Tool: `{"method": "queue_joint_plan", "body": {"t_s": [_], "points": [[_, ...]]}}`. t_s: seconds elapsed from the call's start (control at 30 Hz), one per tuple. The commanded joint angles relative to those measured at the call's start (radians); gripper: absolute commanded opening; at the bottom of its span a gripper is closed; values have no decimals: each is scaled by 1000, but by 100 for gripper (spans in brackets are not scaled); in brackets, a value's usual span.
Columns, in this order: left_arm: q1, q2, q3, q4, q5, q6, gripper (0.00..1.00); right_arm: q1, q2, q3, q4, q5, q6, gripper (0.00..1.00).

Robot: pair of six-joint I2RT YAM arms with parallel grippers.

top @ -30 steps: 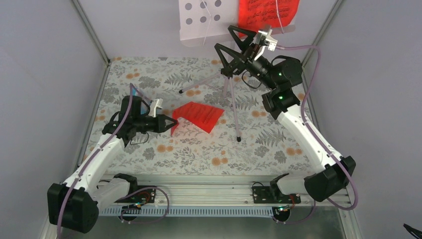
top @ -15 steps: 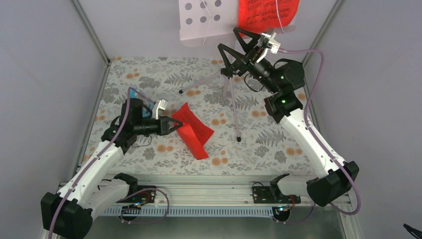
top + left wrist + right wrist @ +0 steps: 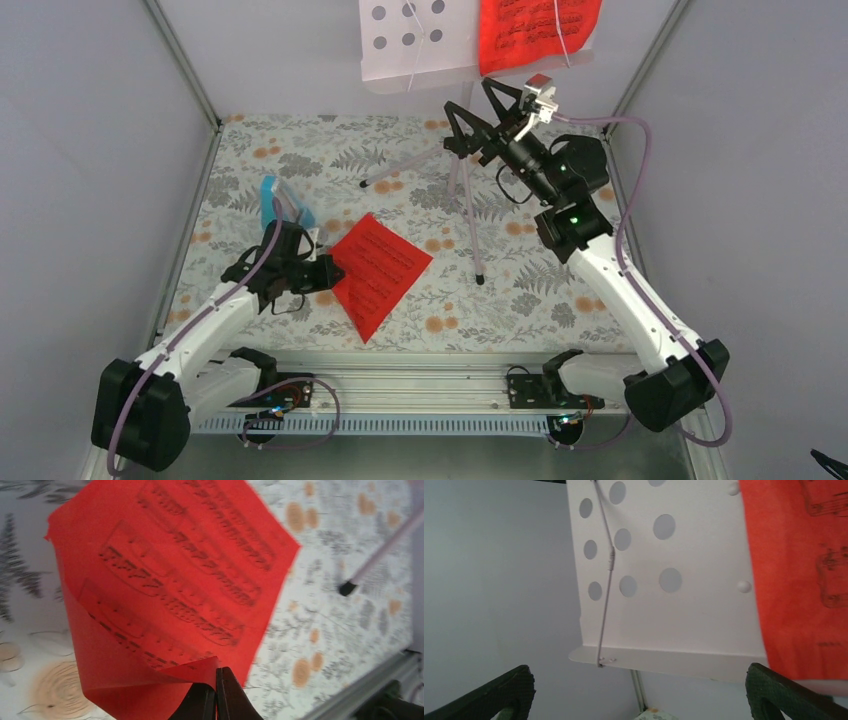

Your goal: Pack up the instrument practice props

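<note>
While the left gripper (image 3: pixel 216 696) is clamped shut on one corner of a red sheet-music page (image 3: pixel 378 272), that page lies mostly flat on the floral table (image 3: pixel 560 290), with its pinched corner curled upward. The blue metronome (image 3: pixel 280 203) sits on the table just behind the left arm, apart from the page. The lilac music stand (image 3: pixel 415 45) stands on its tripod at the rear of the table. A second red page (image 3: pixel 535 30) rests on the right half of its perforated desk. The right gripper (image 3: pixel 471 95) hangs just below the desk's lower lip, jaws spread wide, holding nothing.
</note>
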Motion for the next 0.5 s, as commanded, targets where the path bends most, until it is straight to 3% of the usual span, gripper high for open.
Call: {"method": "queue_joint_plan", "body": {"t_s": [0.0,0.1,0.23,0.47], "points": [[3,36,-5,-56,-149,-8,2,-6,-56,-42,-67,133,-71,100],[4,28,2,-64,-179,-19,3,-6,-92,-93,-113,221,-100,100],[3,14,30,-98,-227,-22,18,-7,-151,-174,-148,284,-146,100],[3,-11,99,-181,-310,-12,77,-8,-243,-304,-217,407,-156,100]]}}
